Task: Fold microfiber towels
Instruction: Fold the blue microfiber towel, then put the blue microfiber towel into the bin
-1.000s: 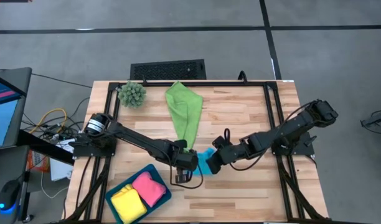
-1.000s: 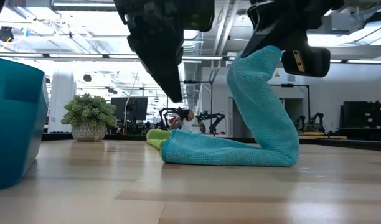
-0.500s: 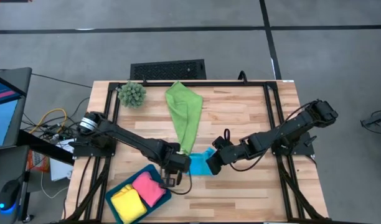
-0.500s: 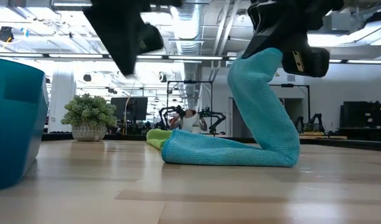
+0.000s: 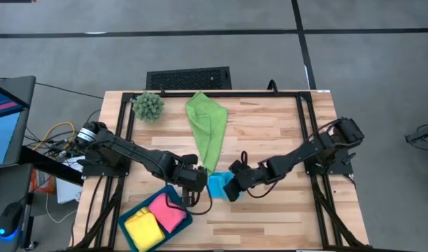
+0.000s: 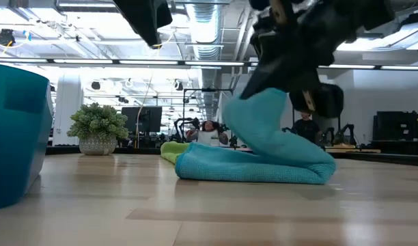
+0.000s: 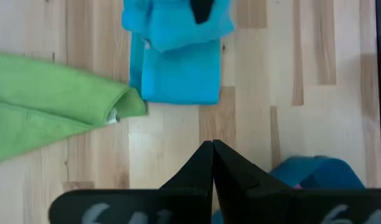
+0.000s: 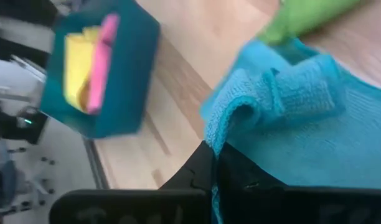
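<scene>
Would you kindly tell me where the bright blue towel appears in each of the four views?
High view: blue towel at table centre, between both arms.
Low view: blue towel mid-picture, one end lifted.
Left wrist view: blue towel at upper centre.
Right wrist view: blue towel fills the right half.
Shared landmark: green towel alongside it.

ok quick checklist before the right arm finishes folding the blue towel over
1. Right gripper has hold of the blue towel: ok, one edge is pinched and lifted.
2. Rest of the blue towel flat on the table: ok, the lower layer lies flat in the low view.
3. Left gripper out of the fold path: ok, shut and empty, above the tray's near corner, beside the towel.
4. Green towel clear of the blue one: not ok, its tip sits right against the blue towel's edge.
5. Edges lined up for a square fold: cannot tell, the arm hides the lifted edge.
</scene>
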